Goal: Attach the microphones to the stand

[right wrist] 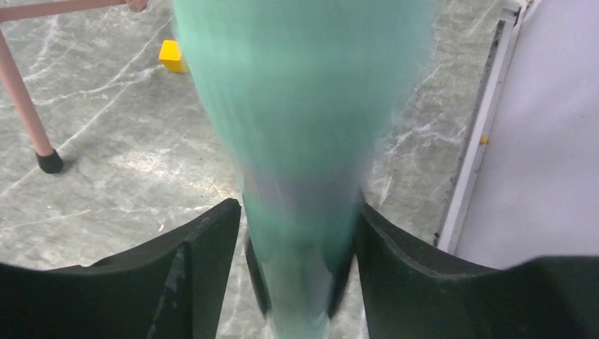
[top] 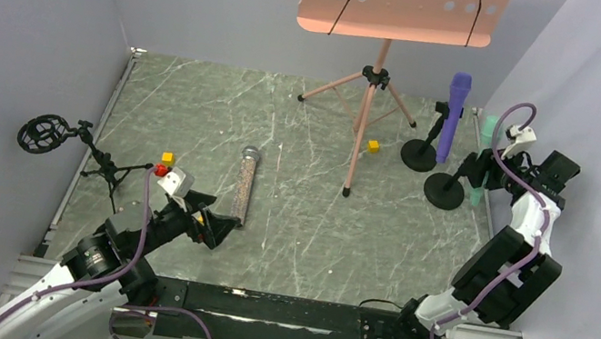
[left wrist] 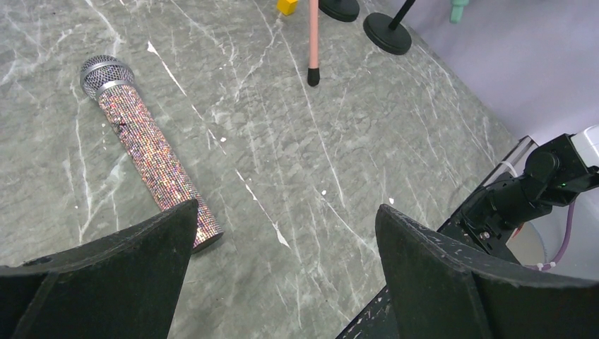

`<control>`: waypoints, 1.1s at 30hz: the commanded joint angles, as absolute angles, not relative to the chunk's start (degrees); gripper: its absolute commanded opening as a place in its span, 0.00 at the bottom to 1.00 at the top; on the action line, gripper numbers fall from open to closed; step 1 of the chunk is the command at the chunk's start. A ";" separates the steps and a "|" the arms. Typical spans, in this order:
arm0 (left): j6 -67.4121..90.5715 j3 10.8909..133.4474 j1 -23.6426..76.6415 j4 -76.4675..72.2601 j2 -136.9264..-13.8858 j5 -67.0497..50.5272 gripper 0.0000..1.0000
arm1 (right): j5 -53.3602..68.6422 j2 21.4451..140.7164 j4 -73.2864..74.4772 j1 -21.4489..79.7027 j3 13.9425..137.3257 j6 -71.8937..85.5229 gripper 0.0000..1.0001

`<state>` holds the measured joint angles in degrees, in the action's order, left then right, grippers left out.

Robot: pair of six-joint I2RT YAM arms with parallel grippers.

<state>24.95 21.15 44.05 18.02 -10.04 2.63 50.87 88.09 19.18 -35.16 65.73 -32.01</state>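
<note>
The glittery pinkish-brown microphone (top: 245,186) (left wrist: 148,152) lies flat on the table, silver head pointing away. My left gripper (top: 211,228) (left wrist: 286,206) hovers open just near its tail end, nothing between the fingers. The purple microphone (top: 455,112) stands clipped in a round-based stand (top: 418,155) at the far right. Beside it, the mint-green microphone (top: 483,159) (right wrist: 304,106) stands upright in the clip of a second stand (top: 444,192). My right gripper (top: 488,171) (right wrist: 298,206) flanks its blurred lower body, jaws slightly apart, with a thin gap at the left finger.
A pink tripod music stand (top: 374,81) occupies the back middle. A small black tripod with a round shock mount (top: 45,133) sits at the left edge. Yellow cubes (top: 168,157) (top: 373,146) lie on the table. The right wall is close behind the right arm.
</note>
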 commanded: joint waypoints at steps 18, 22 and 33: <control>25.41 34.29 43.89 26.29 -19.90 5.49 0.99 | 51.20 66.10 22.51 -37.00 71.30 -26.29 1.00; 23.85 40.62 43.74 32.22 -23.44 12.05 0.99 | 61.81 62.41 27.31 -36.83 71.38 -26.89 1.00; 28.91 48.41 36.94 43.03 -28.29 21.25 0.99 | 72.24 59.17 44.95 -13.09 63.46 -40.84 1.00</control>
<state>26.85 45.71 39.27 36.82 -27.09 16.53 71.09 60.51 41.71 -20.53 68.14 -38.13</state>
